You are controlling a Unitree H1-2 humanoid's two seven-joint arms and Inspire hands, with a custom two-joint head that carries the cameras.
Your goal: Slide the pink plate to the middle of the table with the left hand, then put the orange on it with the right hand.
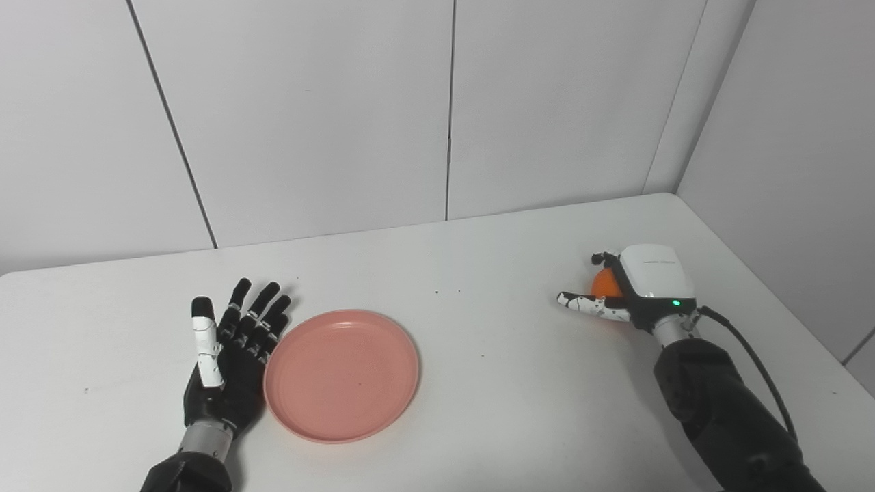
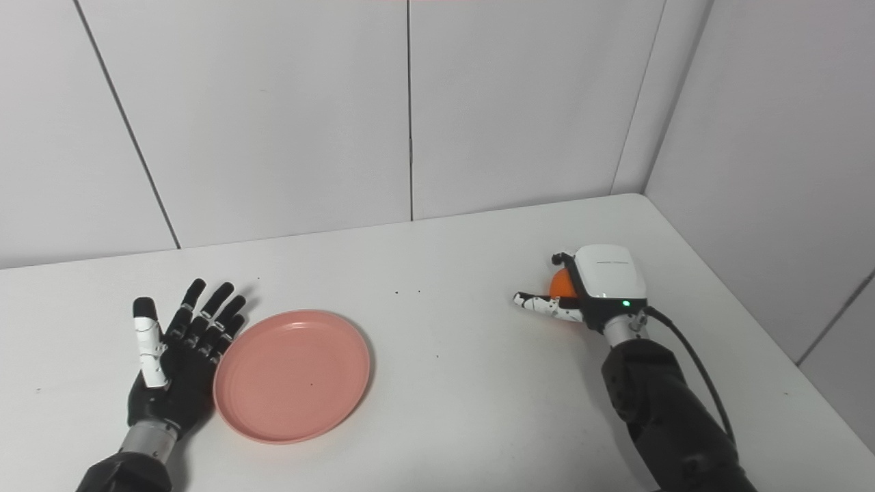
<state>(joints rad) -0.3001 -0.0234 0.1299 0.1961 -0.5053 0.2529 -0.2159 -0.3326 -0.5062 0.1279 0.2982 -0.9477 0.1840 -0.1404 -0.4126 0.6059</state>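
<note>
white table [image 1: 478,383]: pink plate [image 1: 341,374] beside left hand [image 1: 229,355], right hand [image 1: 636,290] over orange [image 1: 604,283].

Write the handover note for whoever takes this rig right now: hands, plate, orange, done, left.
Left hand: open, palm up, fingers spread, against the left rim of the pink plate.
Right hand: over the orange at the right side of the table; whether the grasp has closed cannot be seen.
Plate: empty, left of the table's middle.
Done: nothing clearly finished.
Left: finish sliding the plate to the middle if needed, lift the orange, set it on the plate.
</note>
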